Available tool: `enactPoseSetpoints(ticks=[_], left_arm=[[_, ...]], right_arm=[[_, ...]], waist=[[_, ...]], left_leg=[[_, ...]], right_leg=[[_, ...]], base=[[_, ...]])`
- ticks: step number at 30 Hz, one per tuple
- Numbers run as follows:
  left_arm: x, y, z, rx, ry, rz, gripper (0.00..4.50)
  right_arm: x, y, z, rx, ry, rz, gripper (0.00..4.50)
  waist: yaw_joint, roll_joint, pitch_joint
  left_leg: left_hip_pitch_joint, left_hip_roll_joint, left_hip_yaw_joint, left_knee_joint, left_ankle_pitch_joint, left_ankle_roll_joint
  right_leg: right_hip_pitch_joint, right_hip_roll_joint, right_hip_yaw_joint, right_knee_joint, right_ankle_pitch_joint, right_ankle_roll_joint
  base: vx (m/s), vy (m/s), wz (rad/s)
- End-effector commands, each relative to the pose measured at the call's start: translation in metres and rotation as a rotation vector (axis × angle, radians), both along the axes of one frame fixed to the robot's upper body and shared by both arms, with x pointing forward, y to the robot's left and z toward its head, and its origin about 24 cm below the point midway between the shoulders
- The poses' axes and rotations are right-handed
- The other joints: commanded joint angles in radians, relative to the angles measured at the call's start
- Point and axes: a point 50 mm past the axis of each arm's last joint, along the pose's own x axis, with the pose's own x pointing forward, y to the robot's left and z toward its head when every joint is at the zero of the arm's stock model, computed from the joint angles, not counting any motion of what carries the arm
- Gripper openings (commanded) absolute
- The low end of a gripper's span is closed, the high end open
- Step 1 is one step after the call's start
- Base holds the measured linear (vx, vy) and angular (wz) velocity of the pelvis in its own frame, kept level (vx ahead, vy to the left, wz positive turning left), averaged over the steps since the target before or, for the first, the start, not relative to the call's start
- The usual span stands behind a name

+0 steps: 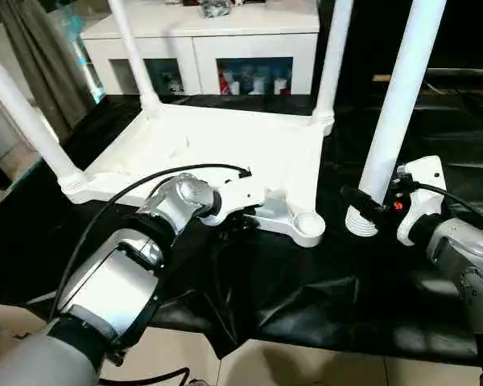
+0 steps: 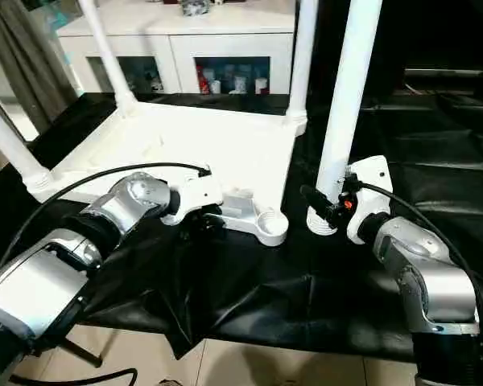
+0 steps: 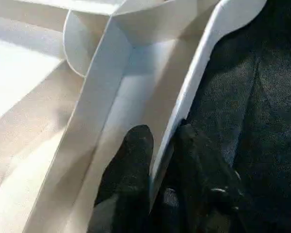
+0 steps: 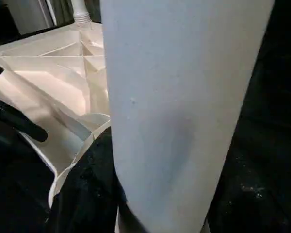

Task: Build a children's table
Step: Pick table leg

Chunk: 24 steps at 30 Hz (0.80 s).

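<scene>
1. Three legs already stand up from the corner sockets of the children's table (image 1: 225, 145), which lies upside down on the black-covered counter (image 1: 306, 297), ribbed underside facing up.
2. The fourth corner socket (image 1: 308, 223), the one nearest the robot on its right side, is empty and open upward.
3. The fourth leg (image 1: 394, 112) is held almost upright over the black cover just beside that empty socket, its ribbed lower end in the air above the cover and not in the socket.
4. The right claw (image 1: 369, 206) is at the lower part of this leg, its black fingers against the tube; the right wrist view has the leg pressed close in front of it. The claw appears clamped on the leg, holding it upright.
5. The left claw (image 3: 157, 160) is closed on the near edge wall of the tabletop, one black finger (image 3: 131, 160) inside the rim and the other outside, pinching the thin white wall between them.
6. A white cabinet (image 1: 217, 48) with glass doors stands behind the counter, beyond the far legs.
</scene>
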Motion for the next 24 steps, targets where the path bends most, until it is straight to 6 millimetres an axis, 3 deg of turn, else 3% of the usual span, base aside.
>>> enactPoseSetpoints(ticks=[1, 7, 8, 9, 11, 12, 14, 15, 16, 20, 21, 23, 24], left_arm=[[0.0, 0.007, -0.001, 0.055, 0.05, 0.004, 0.64], [0.001, 0.015, 0.001, 0.056, 0.147, 0.057, 0.44], [0.002, 0.016, 0.002, 0.042, 0.155, 0.082, 0.42], [0.002, 0.017, 0.002, 0.033, 0.158, 0.1, 0.42], [0.003, 0.02, 0.002, -0.003, 0.188, 0.15, 0.33], [0.002, 0.02, 0.002, -0.022, 0.212, 0.159, 0.33], [-0.003, 0.022, -0.003, -0.08, 0.279, 0.161, 0.33], [-0.003, 0.022, -0.003, -0.08, 0.279, 0.161, 0.33], [-0.006, 0.021, -0.006, -0.125, 0.315, 0.174, 0.33], [-0.011, 0.02, -0.011, -0.189, 0.327, 0.21, 0.33], [-0.017, 0.017, -0.013, -0.219, 0.324, 0.228, 0.33], [-0.022, 0.016, -0.013, -0.23, 0.321, 0.232, 0.3], [-0.025, 0.015, -0.014, -0.236, 0.319, 0.234, 0.26]], right_arm=[[0.0, 0.006, 0.005, -0.012, -0.02, 0.023, 1.9], [0.006, 0.01, 0.008, -0.012, -0.035, 0.035, 1.9], [0.007, 0.011, 0.008, -0.006, -0.038, 0.038, 1.9], [0.008, 0.011, 0.008, -0.002, -0.04, 0.039, 1.9], [0.01, 0.014, 0.009, 0.026, -0.045, 0.045, 1.9], [0.01, 0.016, 0.01, 0.041, -0.045, 0.048, 1.9], [0.013, 0.022, 0.009, 0.073, -0.037, 0.077, 1.9], [0.013, 0.022, 0.009, 0.073, -0.037, 0.077, 1.9], [0.015, 0.026, 0.008, 0.092, -0.031, 0.099, 1.9], [0.018, 0.033, 0.009, 0.104, -0.031, 0.13, 1.9], [0.02, 0.037, 0.01, 0.122, -0.034, 0.138, 1.9], [0.021, 0.038, 0.011, 0.129, -0.036, 0.142, 1.9], [0.022, 0.039, 0.012, 0.13, -0.036, 0.145, 1.9]], waist=[[-0.003, -0.021, -0.075], [-0.005, -0.026, -0.084], [-0.006, -0.026, -0.084], [-0.006, -0.034, -0.085], [-0.007, -0.035, -0.082], [-0.007, -0.044, -0.081], [-0.004, -0.05, -0.08], [-0.004, -0.047, -0.08], [-0.004, -0.056, -0.082], [-0.001, -0.05, -0.083], [-0.001, -0.064, -0.083], [0.0, -0.057, -0.082], [-0.001, -0.061, -0.079]], left_leg=[[0.018, 0.034, -0.027, -0.067, -0.185, 0.098], [0.011, 0.037, -0.025, -0.063, -0.128, 0.121], [0.012, 0.037, -0.025, -0.063, -0.13, 0.124], [0.012, 0.036, -0.023, -0.062, -0.129, 0.127], [0.011, 0.033, -0.021, -0.06, -0.126, 0.134], [0.011, 0.033, -0.02, -0.061, -0.129, 0.135], [0.009, 0.034, -0.021, -0.062, -0.123, 0.134], [0.01, 0.035, -0.022, -0.063, -0.122, 0.135], [0.01, 0.038, -0.021, -0.062, -0.111, 0.14], [0.009, 0.044, -0.02, -0.062, -0.08, 0.157], [0.012, 0.049, -0.019, -0.063, -0.085, 0.154], [0.014, 0.049, -0.019, -0.064, -0.094, 0.147], [0.013, 0.048, -0.018, -0.065, -0.1, 0.146]], right_leg=[[0.061, -0.075, 0.029, -0.102, -0.369, -0.144], [0.068, -0.083, 0.033, -0.083, -0.223, -0.205], [0.067, -0.082, 0.033, -0.084, -0.221, -0.208], [0.068, -0.083, 0.033, -0.084, -0.216, -0.21], [0.068, -0.085, 0.032, -0.084, -0.238, -0.216], [0.068, -0.084, 0.032, -0.087, -0.251, -0.212], [0.069, -0.087, 0.032, -0.086, -0.281, -0.205], [0.067, -0.087, 0.032, -0.085, -0.281, -0.207], [0.066, -0.087, 0.034, -0.082, -0.262, -0.213], [0.063, -0.088, 0.036, -0.069, -0.197, -0.242], [0.065, -0.091, 0.038, -0.067, -0.197, -0.245], [0.061, -0.091, 0.038, -0.069, -0.228, -0.235], [0.057, -0.088, 0.038, -0.075, -0.244, -0.23]], base=[[0.0, 0.0, 0.0], [0.0, 0.0, 0.0], [0.0, 0.0, 0.0], [0.0, 0.0, 0.0], [0.0, 0.0, 0.0], [0.0, 0.0, 0.0], [0.0, 0.0, 0.0], [0.0, 0.0, 0.0], [0.0, 0.0, 0.0], [0.0, 0.0, 0.0], [0.0, 0.0, 0.0], [0.0, 0.0, 0.0], [0.0, 0.0, 0.0]])
